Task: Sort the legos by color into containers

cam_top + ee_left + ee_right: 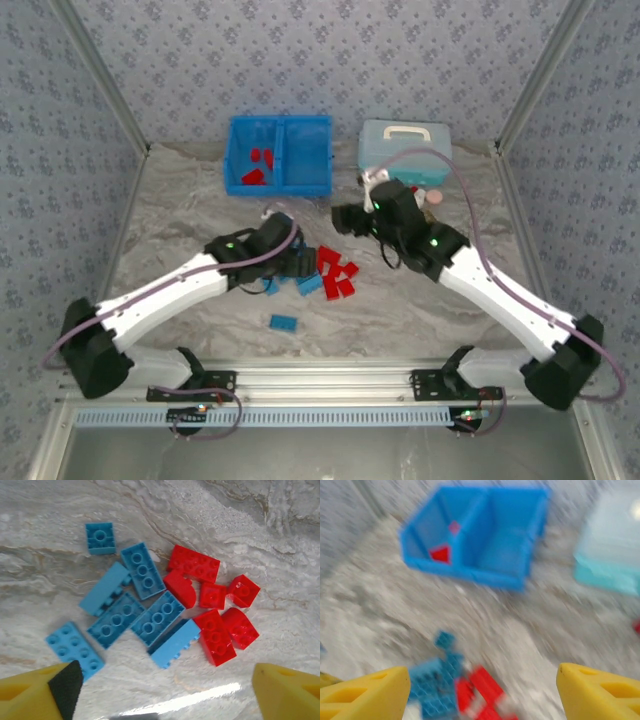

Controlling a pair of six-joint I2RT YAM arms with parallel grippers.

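- Left fingers [40, 692] are spread wide and holding nothing. They hang right over the pile of legos [160, 610] on the counter [250, 525], so the left arm is clearly the closer one.
- Blues are on the left of that pile, reds on the right. The nearest blue brick [172, 644] lies on its side, long axis diagonal to the finger gap, so I'd guess it needs a wrist twist.
- Right fingers [365, 695] are open and empty too (blurry view), facing the blue bin [300, 187]. Its left compartment holds a few red bricks [258, 165].
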